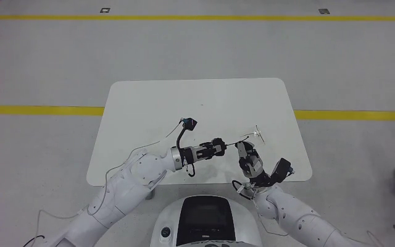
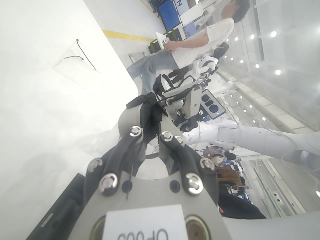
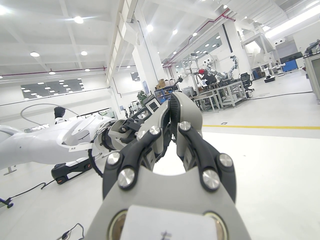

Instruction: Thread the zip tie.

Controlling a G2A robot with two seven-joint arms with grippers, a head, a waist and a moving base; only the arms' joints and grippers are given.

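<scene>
- The white table with round corners is in front of the robot, and both arms are held over its near edge.
- The left gripper is in the air over the table, near the edge. Its two fingers are pinched tight on one end of the thin black zip tie.
- The zip tie runs almost straight from the left gripper across to the right gripper. It is up in the air and does not touch the table.
- The right gripper is just beside the left one, and the left one points toward it, while the right one points up and away from the robot. Its fingers are pressed together with no gap, and the other end of the zip tie goes in between them.
- Two more thin black straps lie on the table on a see-through plastic bag. They are a little past the right gripper, toward the far right part of the table. No gripper touches them.
</scene>
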